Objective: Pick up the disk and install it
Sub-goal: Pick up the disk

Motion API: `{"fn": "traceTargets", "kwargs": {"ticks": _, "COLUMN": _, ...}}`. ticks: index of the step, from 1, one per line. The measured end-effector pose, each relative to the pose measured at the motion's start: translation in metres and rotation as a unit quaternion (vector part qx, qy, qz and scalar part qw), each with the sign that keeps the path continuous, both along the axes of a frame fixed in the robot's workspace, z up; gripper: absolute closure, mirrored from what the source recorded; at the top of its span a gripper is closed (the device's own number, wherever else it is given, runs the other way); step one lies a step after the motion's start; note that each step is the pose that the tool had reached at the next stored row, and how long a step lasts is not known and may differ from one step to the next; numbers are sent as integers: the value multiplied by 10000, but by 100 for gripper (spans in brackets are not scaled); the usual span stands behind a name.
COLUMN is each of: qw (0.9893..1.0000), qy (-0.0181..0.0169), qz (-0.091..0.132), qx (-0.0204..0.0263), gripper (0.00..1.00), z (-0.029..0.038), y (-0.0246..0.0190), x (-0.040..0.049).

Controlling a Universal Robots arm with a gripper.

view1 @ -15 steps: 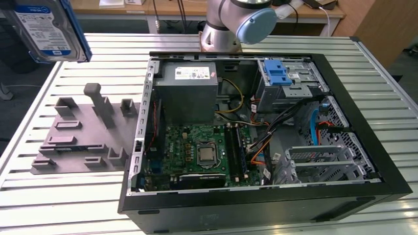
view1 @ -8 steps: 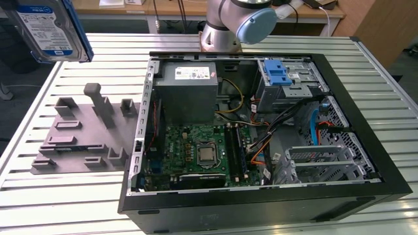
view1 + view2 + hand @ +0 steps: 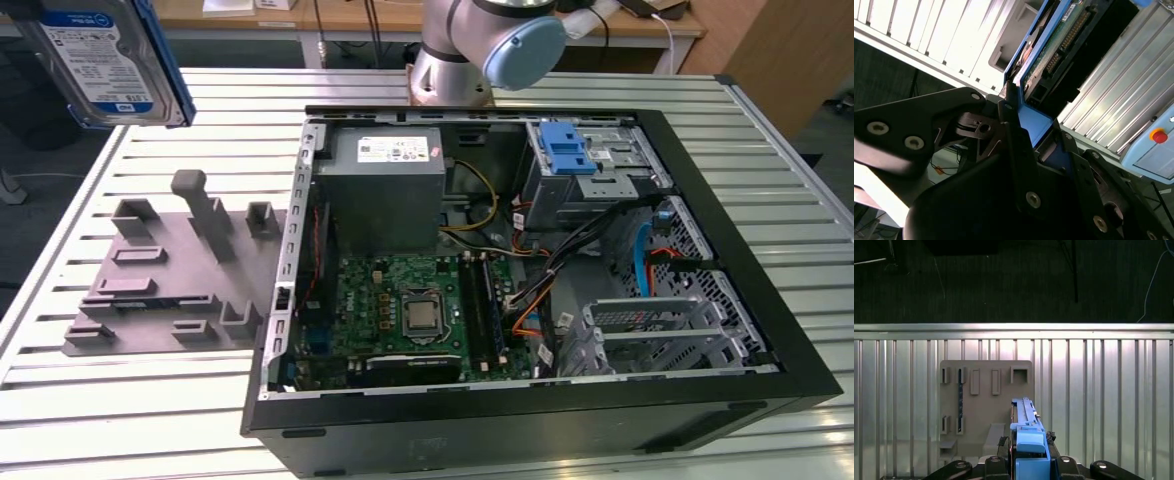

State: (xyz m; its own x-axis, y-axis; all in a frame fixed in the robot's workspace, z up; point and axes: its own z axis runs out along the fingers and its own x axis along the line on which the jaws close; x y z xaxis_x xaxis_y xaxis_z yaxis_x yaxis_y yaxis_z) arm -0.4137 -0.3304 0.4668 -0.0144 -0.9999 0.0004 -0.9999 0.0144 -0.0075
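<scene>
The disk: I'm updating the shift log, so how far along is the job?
Done: the disk is lifted, high at the exterior view's left, over the grey fixture. In hand: in both wrist views the jaws are shut on its blue frame. Left: installing; the disk is not yet in the computer case, apart from its drive cage.
</scene>
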Motion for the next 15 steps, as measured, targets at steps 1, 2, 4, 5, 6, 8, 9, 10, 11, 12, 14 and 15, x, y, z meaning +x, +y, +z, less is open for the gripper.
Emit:
{"fn": "traceTargets", "kwargs": {"ticks": 1, "qw": 10000, "qy": 0, "qz": 0, "qx": 0, "gripper": 64, "z": 0, "y": 0, "x": 6}}
{"fn": "traceTargets", "kwargs": {"ticks": 2, "qw": 10000, "qy": 0, "qz": 0, "qx": 0, "gripper": 64, "z": 0, "y": 0, "x": 11}}
{"fn": "traceTargets", "kwargs": {"ticks": 4, "qw": 10000, "qy": 0, "qz": 0, "qx": 0, "gripper": 64, "z": 0, "y": 0, "x": 23}}
{"fn": "traceTargets", "kwargs": {"ticks": 5, "qw": 10000, "qy": 0, "qz": 0, "qx": 0, "gripper": 64, "z": 0, "y": 0, "x": 30}}
{"fn": "traceTargets", "kwargs": {"ticks": 6, "qw": 10000, "qy": 0, "qz": 0, "qx": 0, "gripper": 64, "z": 0, "y": 0, "x": 35}}
{"fn": "traceTargets", "kwargs": {"ticks": 8, "qw": 10000, "qy": 0, "qz": 0, "qx": 0, "gripper": 64, "z": 0, "y": 0, "x": 47}}
{"fn": "traceTargets", "kwargs": {"ticks": 9, "qw": 10000, "qy": 0, "qz": 0, "qx": 0, "gripper": 64, "z": 0, "y": 0, "x": 52}}
{"fn": "traceTargets", "kwargs": {"ticks": 10, "qw": 10000, "qy": 0, "qz": 0, "qx": 0, "gripper": 64, "z": 0, "y": 0, "x": 55}}
{"fn": "traceTargets", "kwargs": {"ticks": 11, "qw": 10000, "qy": 0, "qz": 0, "qx": 0, "gripper": 64, "z": 0, "y": 0, "x": 55}}
{"fn": "traceTargets", "kwargs": {"ticks": 12, "qw": 10000, "qy": 0, "qz": -1, "qx": 0, "gripper": 64, "z": 0, "y": 0, "x": 56}}
{"fn": "traceTargets", "kwargs": {"ticks": 14, "qw": 10000, "qy": 0, "qz": 0, "qx": 0, "gripper": 64, "z": 0, "y": 0, "x": 57}}
{"fn": "traceTargets", "kwargs": {"ticks": 15, "qw": 10000, "qy": 0, "qz": 0, "qx": 0, "gripper": 64, "z": 0, "y": 0, "x": 57}}
